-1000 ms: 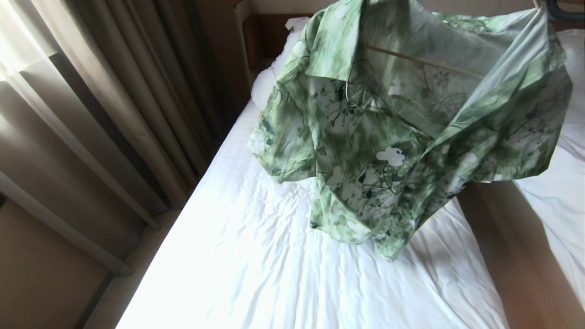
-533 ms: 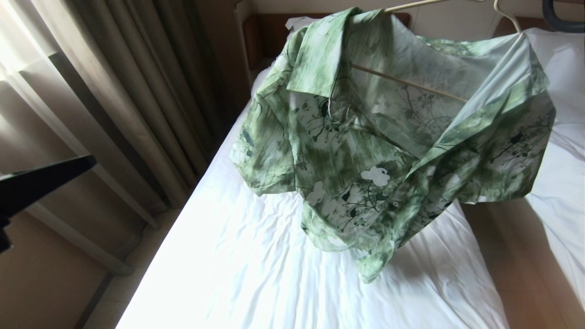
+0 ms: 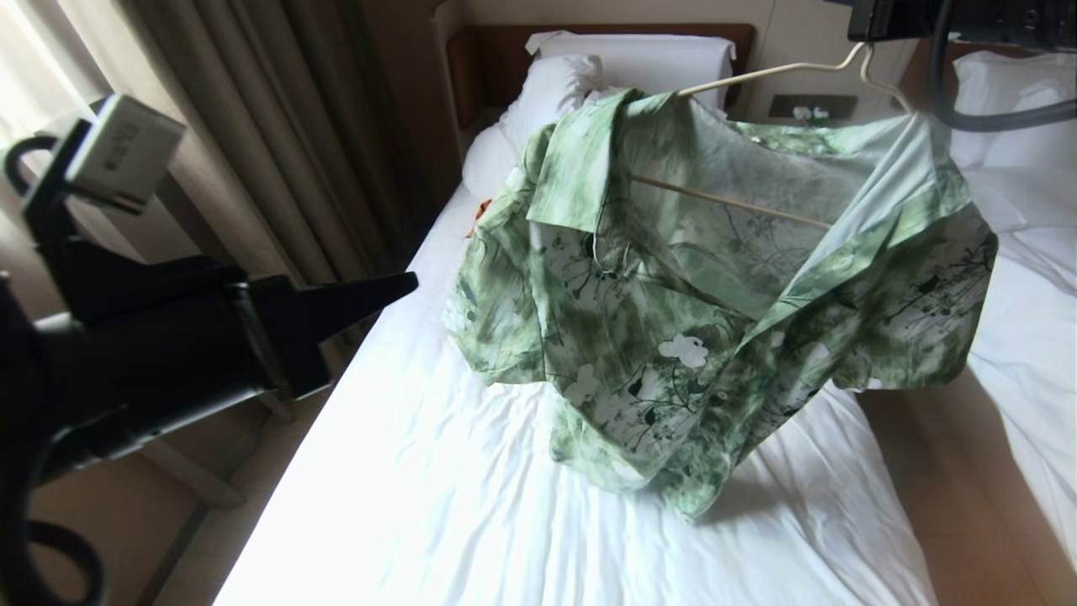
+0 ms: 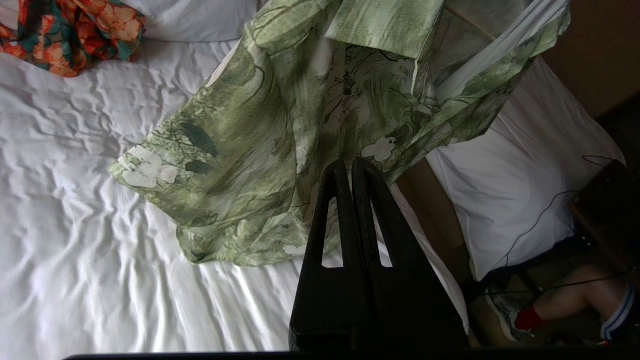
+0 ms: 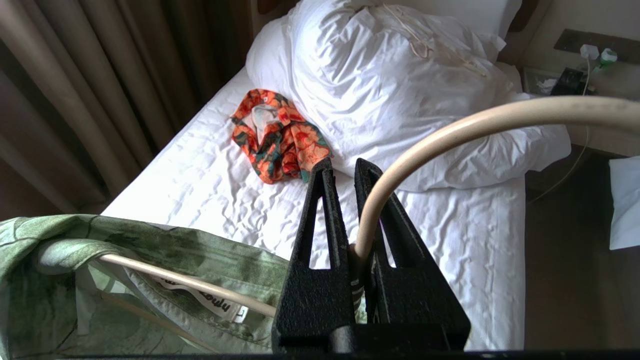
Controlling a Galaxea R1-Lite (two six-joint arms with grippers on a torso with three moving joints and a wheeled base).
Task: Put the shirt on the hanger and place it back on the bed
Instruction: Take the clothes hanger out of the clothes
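The green and white shirt [image 3: 690,295] hangs on the cream hanger [image 3: 757,76] above the bed [image 3: 505,505], its lower hem close to the wrinkled sheet. My right gripper [image 5: 341,167] is shut on the hanger [image 5: 450,135] at the base of the hook, and the shirt's collar [image 5: 125,245] lies just below it. My left gripper [image 3: 404,282] reaches in from the left at the bed's edge, short of the shirt's sleeve. In the left wrist view the left gripper [image 4: 350,165] is shut with nothing between its fingers, and the shirt [image 4: 300,100] hangs beyond it.
An orange-and-dark-green garment [image 5: 277,135] lies on the sheet beside the bulky duvet [image 5: 400,90]. Curtains [image 3: 252,126] run along the bed's left side. A second white bed [image 3: 1035,337] stands at the right across a floor gap [image 3: 925,471]. A person's leg [image 4: 575,300] shows there.
The hanger with the shirt has come down, so its hook and my right gripper now show. My left arm has swung in from the left towards the shirt.
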